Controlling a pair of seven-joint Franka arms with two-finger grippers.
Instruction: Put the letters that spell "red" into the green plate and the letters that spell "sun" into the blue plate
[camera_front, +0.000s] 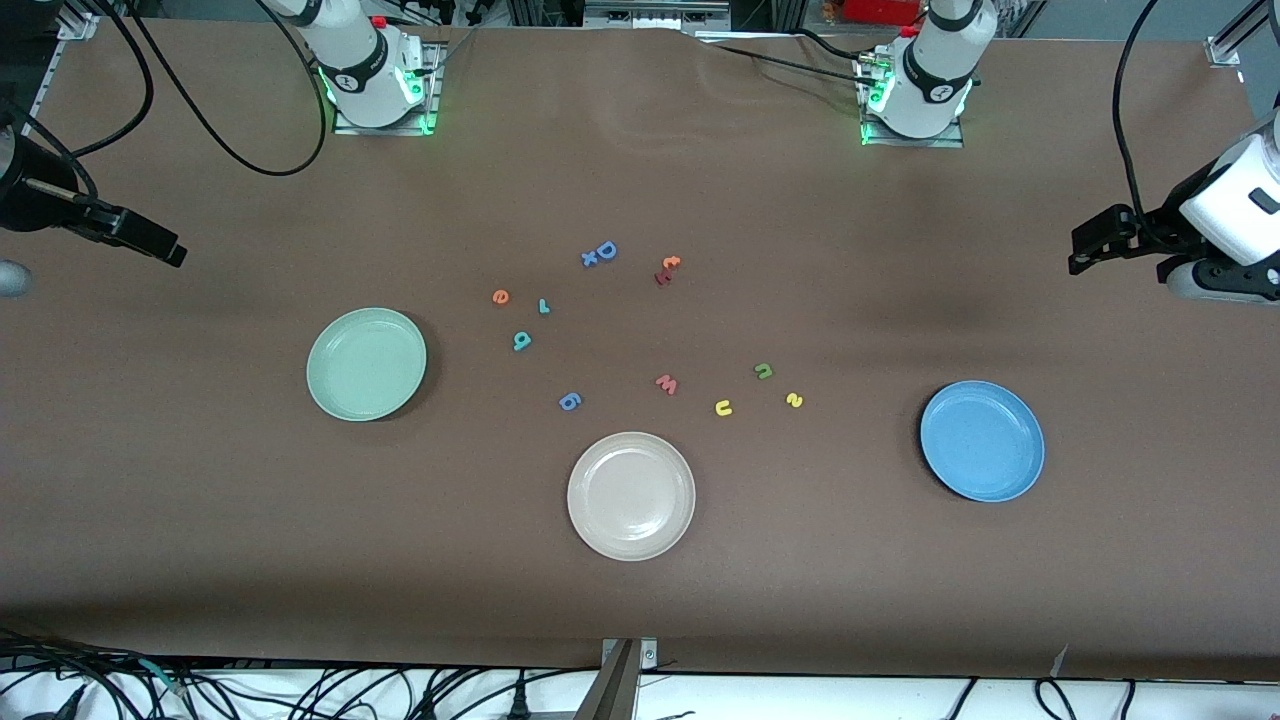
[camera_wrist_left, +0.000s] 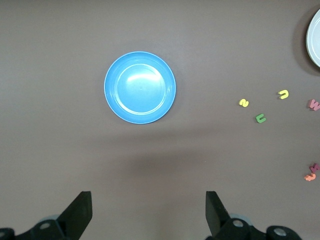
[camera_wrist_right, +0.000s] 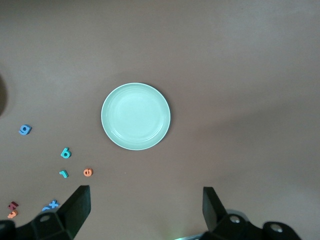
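1. Awaiting a start: green plate (camera_front: 366, 363) and blue plate (camera_front: 982, 440) hold nothing.
2. Orange "e" (camera_front: 501, 296), teal "r" (camera_front: 543, 306), teal "d" (camera_front: 521, 341), yellow "s" (camera_front: 794, 400), yellow "u" (camera_front: 723, 407) and green "n" (camera_front: 763, 371) lie on the table between the plates.
3. Left gripper (camera_wrist_left: 149, 212) over the blue plate's end and right gripper (camera_wrist_right: 146, 209) over the green plate's end, jaws apart, empty.

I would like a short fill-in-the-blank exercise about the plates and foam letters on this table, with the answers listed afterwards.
1. The round pale green plate holds ____ letters.
2. The round cream-white plate lies ____ to the front camera than the pink foam "w".
3. The yellow foam "s" lies closest to the plate coloured ____.
4. The orange foam "e" rests on the brown ____.

Missing words: no; nearer; blue; table
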